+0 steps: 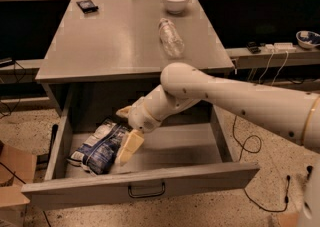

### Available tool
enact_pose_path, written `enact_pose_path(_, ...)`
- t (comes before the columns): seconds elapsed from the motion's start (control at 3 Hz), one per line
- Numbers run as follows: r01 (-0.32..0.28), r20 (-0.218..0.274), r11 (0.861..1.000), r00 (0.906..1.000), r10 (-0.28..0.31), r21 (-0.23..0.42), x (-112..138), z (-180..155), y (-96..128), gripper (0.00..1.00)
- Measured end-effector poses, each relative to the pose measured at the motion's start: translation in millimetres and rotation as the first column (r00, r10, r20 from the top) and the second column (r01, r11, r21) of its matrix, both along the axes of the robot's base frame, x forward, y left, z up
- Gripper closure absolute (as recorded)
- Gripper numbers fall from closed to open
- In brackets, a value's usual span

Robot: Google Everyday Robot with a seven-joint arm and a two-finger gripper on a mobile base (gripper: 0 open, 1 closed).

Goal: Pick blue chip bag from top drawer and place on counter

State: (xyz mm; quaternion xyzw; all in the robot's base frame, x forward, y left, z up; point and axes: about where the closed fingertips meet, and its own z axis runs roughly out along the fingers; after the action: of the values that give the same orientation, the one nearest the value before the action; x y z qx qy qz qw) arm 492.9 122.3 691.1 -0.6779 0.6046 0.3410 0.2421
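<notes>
The blue chip bag [97,147] lies crumpled in the left part of the open top drawer [140,185], which is pulled out toward me with its dark bar handle at the centre of the front panel. My gripper [126,154] points down into the drawer, right against the bag's right edge, at the end of the white arm that reaches in from the right. The grey counter [115,46] is above the drawer.
A clear plastic bottle [171,37] lies on the counter's right side, with a white bowl [175,0] behind it and a small black object [87,6] at the back left. A cardboard box [12,171] sits left of the drawer. Cables [250,146] trail on the floor at right.
</notes>
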Motion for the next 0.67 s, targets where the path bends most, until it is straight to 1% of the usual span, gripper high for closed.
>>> enact_pose_path(0.33, 0.036, -0.007, 0.999, 0.9994, -0.035, 0.031, 7.3, -24.2, 21.1, 0.00)
enact_pose_path(0.67, 0.067, -0.007, 0.998, 0.9978, -0.066, 0.022, 21.4, -62.7, 32.5, 0.00)
